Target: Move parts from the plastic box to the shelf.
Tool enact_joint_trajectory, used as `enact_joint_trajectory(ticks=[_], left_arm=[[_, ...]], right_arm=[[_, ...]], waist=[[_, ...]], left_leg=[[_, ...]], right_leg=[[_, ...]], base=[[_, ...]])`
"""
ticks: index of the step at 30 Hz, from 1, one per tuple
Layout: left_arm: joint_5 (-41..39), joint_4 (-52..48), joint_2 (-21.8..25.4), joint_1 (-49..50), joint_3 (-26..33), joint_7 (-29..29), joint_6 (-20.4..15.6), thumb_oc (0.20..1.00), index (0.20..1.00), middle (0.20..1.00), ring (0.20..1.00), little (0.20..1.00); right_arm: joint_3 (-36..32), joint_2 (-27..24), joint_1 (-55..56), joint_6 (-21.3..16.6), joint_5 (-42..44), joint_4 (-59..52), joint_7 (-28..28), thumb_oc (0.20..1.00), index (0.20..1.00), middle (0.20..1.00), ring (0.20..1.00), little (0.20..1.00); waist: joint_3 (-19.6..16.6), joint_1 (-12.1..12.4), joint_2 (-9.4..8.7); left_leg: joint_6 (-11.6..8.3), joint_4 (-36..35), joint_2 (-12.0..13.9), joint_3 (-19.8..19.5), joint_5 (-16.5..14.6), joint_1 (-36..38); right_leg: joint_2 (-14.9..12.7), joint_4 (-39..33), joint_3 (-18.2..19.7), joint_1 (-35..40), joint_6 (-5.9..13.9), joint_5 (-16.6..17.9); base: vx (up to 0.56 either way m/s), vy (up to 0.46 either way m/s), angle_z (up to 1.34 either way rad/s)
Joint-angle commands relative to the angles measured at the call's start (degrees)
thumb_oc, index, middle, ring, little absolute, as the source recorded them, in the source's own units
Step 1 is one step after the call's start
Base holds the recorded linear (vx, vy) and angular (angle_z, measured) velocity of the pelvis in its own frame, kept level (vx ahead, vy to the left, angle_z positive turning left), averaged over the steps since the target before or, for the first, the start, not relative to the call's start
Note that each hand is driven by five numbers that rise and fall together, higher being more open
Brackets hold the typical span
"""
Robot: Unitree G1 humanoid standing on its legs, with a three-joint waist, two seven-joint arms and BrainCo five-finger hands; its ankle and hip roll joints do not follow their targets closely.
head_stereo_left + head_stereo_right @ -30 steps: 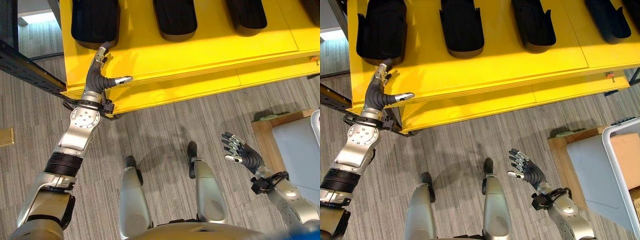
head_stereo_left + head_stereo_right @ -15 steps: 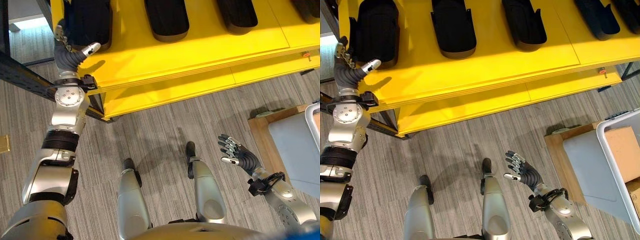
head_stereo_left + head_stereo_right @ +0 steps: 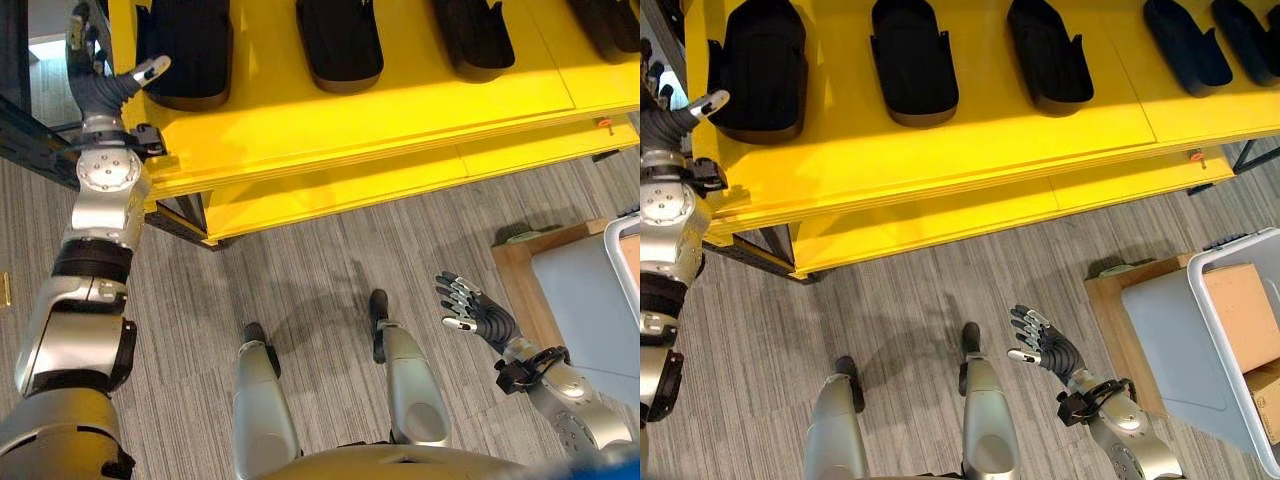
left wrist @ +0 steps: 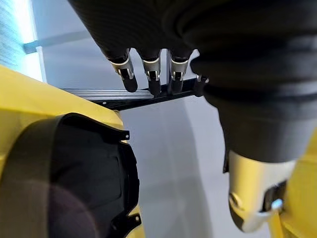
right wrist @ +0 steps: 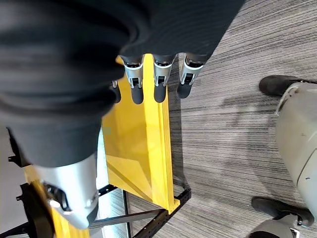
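Overhead, the yellow shelf (image 3: pixel 970 130) carries a row of black moulded parts lying side by side on its top board. The leftmost black part (image 3: pixel 760 65) sits near the shelf's left end, a second black part (image 3: pixel 913 62) lies beside it, a third black part (image 3: pixel 1048 57) further right, and two slimmer black parts (image 3: pixel 1185 45) rest toward the right end. A lower yellow board (image 3: pixel 940 220) shows beneath the top one, above the grey striped carpet (image 3: pixel 890 310).

The left hand (image 3: pixel 100 55) is raised at the shelf's left corner, just beside the leftmost black part; its thumb points toward that part and its fingers (image 4: pixel 151 74) hang straight and loose, holding nothing. In the left wrist view the curved rim of the black part (image 4: pixel 74 168) sits close below those fingers, apart from them, with a dark metal rail (image 4: pixel 124 96) behind.

The right hand (image 3: pixel 1048 348) hovers low over the carpet, well apart from the shelf, palm inward with its fingers (image 5: pixel 159 74) spread and empty.

At the right edge stands the plastic box (image 3: pixel 1240 350), pale grey with a white rim, resting on a wooden pallet (image 3: pixel 1115 310). Inside it lies a brown cardboard piece (image 3: pixel 1240 300). Whether parts lie in the box cannot be told.
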Motion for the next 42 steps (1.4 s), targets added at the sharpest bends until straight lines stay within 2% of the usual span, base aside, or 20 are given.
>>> enact_joint_trajectory(ticks=[1,15,23,42], left_arm=[[-0.5,2.4,3.0,-1.6,0.6,-0.1,-1.8,1.000,1.000,1.000,1.000,1.000],[-1.4,10.6,4.9,-7.8,-4.1,-1.5,0.0,1.000,1.000,1.000,1.000,1.000],[-2.5,12.4,5.1,-8.4,-4.3,-2.1,0.4,1.000,1.000,1.000,1.000,1.000],[-0.6,13.3,2.0,-9.4,-6.6,-3.1,1.7,1.000,1.000,1.000,1.000,1.000]], right_arm=[[-1.0,-2.4,0.5,-2.1,1.4,-0.7,0.5,1.000,1.000,1.000,1.000,1.000],[-0.4,-2.9,0.8,-1.9,2.8,-0.8,0.8,1.000,1.000,1.000,1.000,1.000],[0.0,-2.9,1.0,-1.6,3.5,-0.6,1.2,1.000,1.000,1.000,1.000,1.000],[-0.8,-4.2,2.8,-1.5,3.6,-0.8,1.6,1.000,1.000,1.000,1.000,1.000]], waist=[[-2.4,0.2,0.58],[-1.5,-0.4,-0.57],[-1.1,-0.4,-1.38],[-0.9,-0.9,-1.51]], left_leg=[[-0.94,-3.2,1.5,-2.6,4.8,-2.4],[-0.23,-0.1,1.2,-2.8,3.4,-6.3],[-0.02,1.4,1.3,-2.8,2.8,-7.8],[0.49,3.8,1.1,-2.1,1.5,-9.5]], right_leg=[[-2.2,3.3,1.4,3.7,1.15,-4.5],[-2.6,2.5,1.7,1.6,1.67,-3.1],[-2.5,2.1,2.0,0.7,1.81,-2.6],[-2.8,2.9,3.2,-2.0,1.91,-1.8]], base=[[0.10,0.017,-0.07],[0.00,0.018,-0.01],[0.00,0.000,0.00],[-0.01,0.013,-0.03]])
